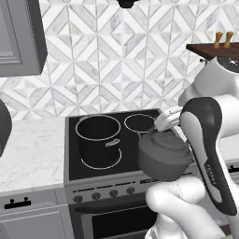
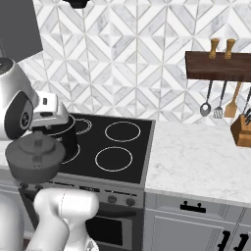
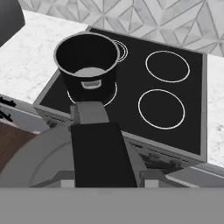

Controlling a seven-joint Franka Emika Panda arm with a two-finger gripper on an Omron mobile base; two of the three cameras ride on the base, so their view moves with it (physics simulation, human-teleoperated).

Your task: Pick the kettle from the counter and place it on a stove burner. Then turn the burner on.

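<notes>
My gripper (image 1: 162, 132) is shut on the arched black handle of the dark-grey kettle (image 1: 163, 158), which hangs in the air over the front of the black cooktop. From the right base view the kettle (image 2: 35, 159) hangs at the stove's front left, under the gripper (image 2: 42, 133). In the hand view the handle (image 3: 101, 153) runs up the middle over the kettle's grey body. The back-right stove burner (image 2: 122, 131) (image 3: 167, 66) (image 1: 139, 122) is a bare white ring beyond the kettle. The white marble counter (image 2: 196, 157) (image 1: 32, 149) flanks the stove.
A tall black pot (image 1: 98, 137) (image 3: 87, 61) stands on the front-left ring. The front-right ring (image 2: 113, 158) (image 3: 161, 109) is bare. Knobs (image 1: 105, 193) line the stove front. A wooden rack (image 2: 218, 66) with hanging utensils and a knife block (image 2: 242, 130) are at the right.
</notes>
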